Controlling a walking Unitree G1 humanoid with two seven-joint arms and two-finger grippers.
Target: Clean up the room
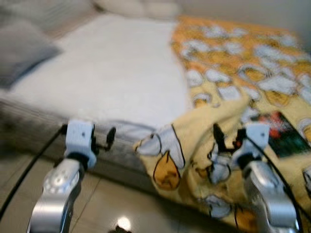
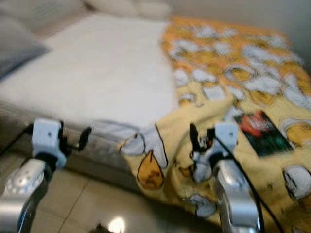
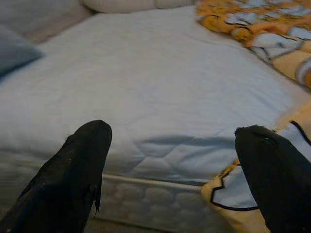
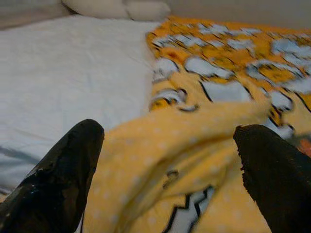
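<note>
Both arms are reaching forward over the near edge of the bed (image 1: 107, 73): the left gripper (image 1: 111, 137) is hovering at the mattress edge with fingers (image 3: 77, 165) spread wide and holding nothing, white sheet (image 3: 155, 92) showing between them. The right gripper (image 1: 228, 137) is sitting just above the yellow cartoon-print blanket (image 1: 233, 82), fingers (image 4: 68, 165) also spread, a raised fold of it lying in the gap, not pinched. The blanket is covering the right half of the bed, its near corner draping over the edge toward the tile floor (image 1: 112, 204); a dark book (image 2: 262, 128) is lying on it right of the right gripper, and a grey pillow (image 1: 22, 48) is lying at far left.
</note>
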